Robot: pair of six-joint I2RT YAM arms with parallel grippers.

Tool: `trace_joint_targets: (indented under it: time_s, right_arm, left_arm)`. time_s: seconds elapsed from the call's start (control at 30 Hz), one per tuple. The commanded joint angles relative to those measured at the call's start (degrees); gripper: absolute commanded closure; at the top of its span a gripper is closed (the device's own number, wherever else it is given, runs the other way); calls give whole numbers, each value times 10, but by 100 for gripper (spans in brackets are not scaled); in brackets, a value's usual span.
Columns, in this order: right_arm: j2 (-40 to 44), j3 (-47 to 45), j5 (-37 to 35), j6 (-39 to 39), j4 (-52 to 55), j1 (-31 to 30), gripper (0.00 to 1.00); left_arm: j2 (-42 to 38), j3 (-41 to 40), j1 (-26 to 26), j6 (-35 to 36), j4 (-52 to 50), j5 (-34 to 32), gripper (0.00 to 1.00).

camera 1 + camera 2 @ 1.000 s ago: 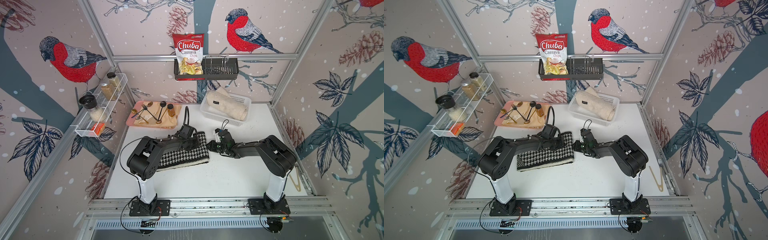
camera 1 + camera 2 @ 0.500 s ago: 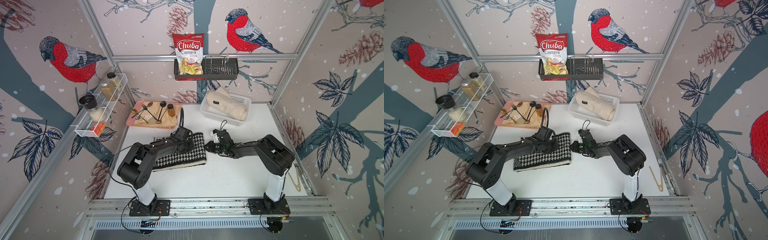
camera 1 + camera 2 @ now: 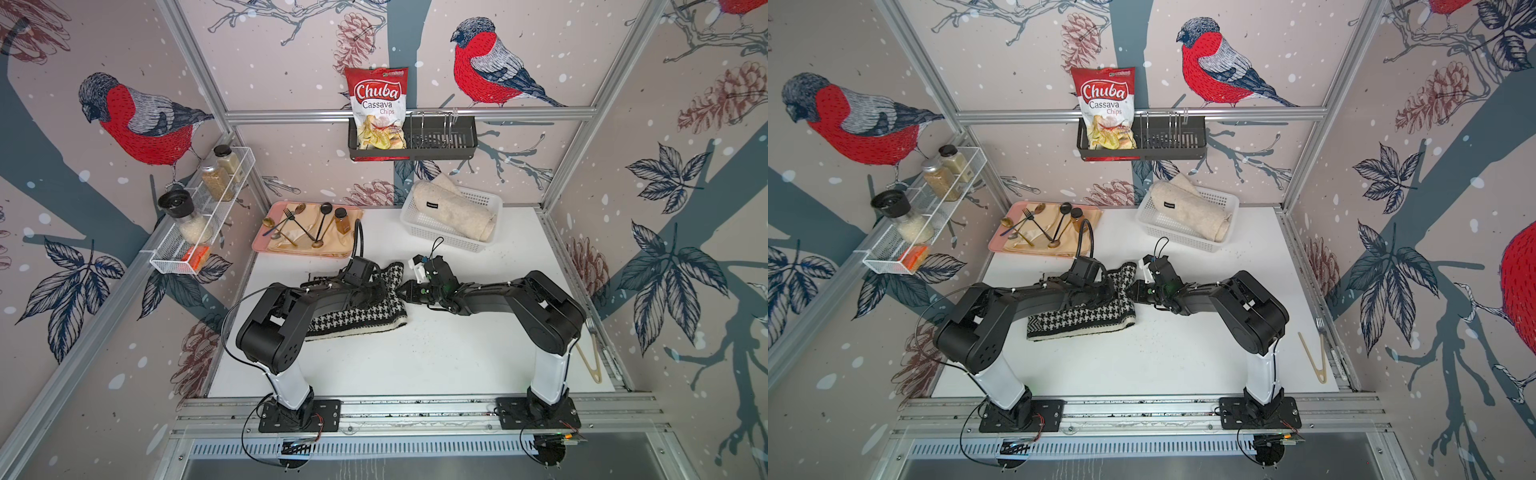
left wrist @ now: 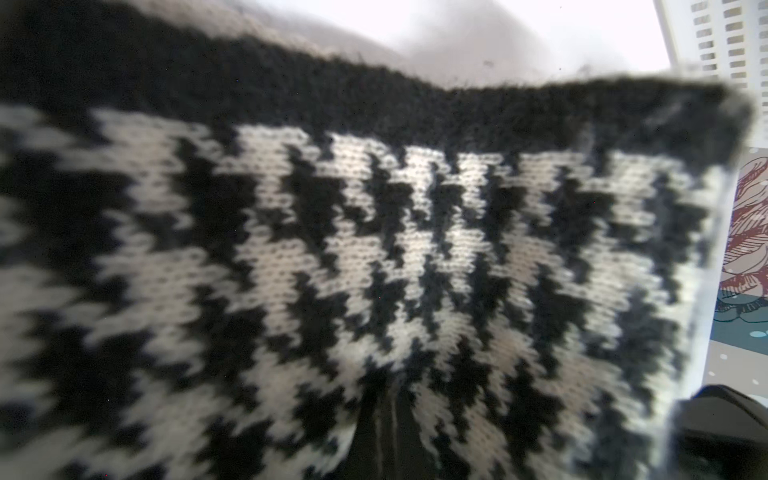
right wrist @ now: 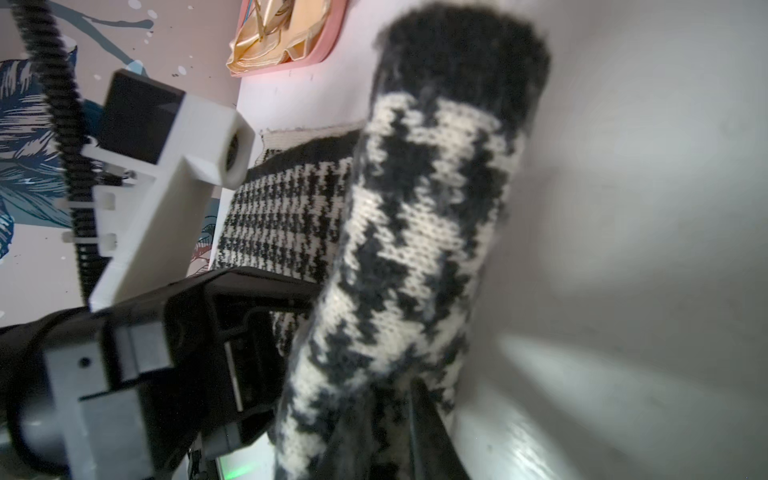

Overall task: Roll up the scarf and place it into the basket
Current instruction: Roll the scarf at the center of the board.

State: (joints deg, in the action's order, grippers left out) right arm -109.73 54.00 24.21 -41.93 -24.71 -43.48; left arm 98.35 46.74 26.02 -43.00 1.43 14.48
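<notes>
L claw (image 3: 375,293) clamped on scarf (image 3: 357,322) body; R claw (image 3: 406,291) prob pinching its raised fold

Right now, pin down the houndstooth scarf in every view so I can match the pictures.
Top view: scarf at centre, in front of the pink tray.
Top view: scarf at centre again, before the tray.
Left wrist: scarf fills nearly the frame.
Right wrist: raised fold up the middle.
Shared landmark: pink tray, in top views and right wrist; left wrist shows only the basket.
</notes>
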Motion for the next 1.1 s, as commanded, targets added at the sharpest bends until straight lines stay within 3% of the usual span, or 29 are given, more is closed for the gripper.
trace_joint_targets:
  time_s: [0.0, 0.7, 0.97, 1.07]
  right_arm:
    - [5, 18, 11, 12, 8, -11, 80]
    - [-92, 129, 44, 29, 58, -55, 80]
    - [-127, 156, 8, 36, 113, -56, 82]
    - [-124, 157, 8, 35, 110, -56, 82]
  left_arm:
    - [-7, -13, -9, 4, -33, -5, 100]
    - [-34, -56, -40, -5, -2, 22, 100]
    - [-93, 8, -39, 28, -163, -101, 100]
    - [-120, 15, -42, 34, -189, -115, 100]
